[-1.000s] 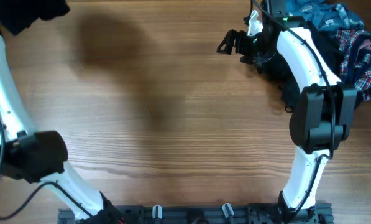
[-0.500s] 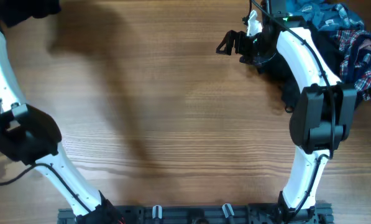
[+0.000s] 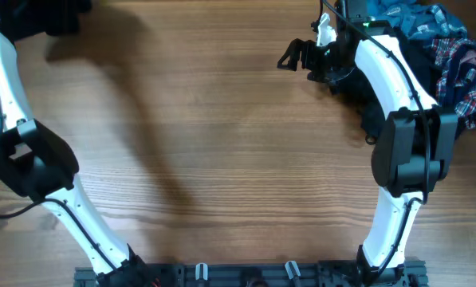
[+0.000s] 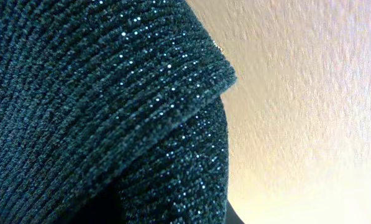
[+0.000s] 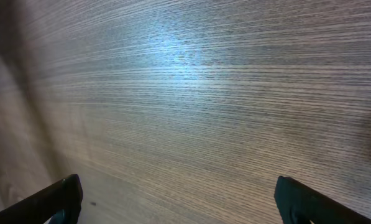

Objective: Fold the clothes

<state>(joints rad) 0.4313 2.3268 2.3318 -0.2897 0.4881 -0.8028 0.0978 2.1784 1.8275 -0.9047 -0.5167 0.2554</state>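
Observation:
A dark sparkly knit garment point(image 3: 62, 16) hangs at the table's far left corner and fills the left wrist view point(image 4: 98, 106). My left arm point(image 3: 6, 72) reaches up to it. Its fingers are hidden by the cloth, which appears held up off the table and casts a shadow point(image 3: 134, 88). My right gripper point(image 3: 295, 54) is open and empty, low over bare wood at the far middle right, with both fingertips showing in the right wrist view point(image 5: 179, 199). A pile of clothes point(image 3: 453, 48), blue denim and red plaid, lies at the far right corner.
The wooden table point(image 3: 238, 159) spans the view. A dark cloth point(image 3: 369, 112) lies under my right arm beside the pile. The arm bases stand along the front edge point(image 3: 245, 275).
My left arm has swung further left and back with the dark garment, and its shadow on the table has shifted left. The right arm has not moved.

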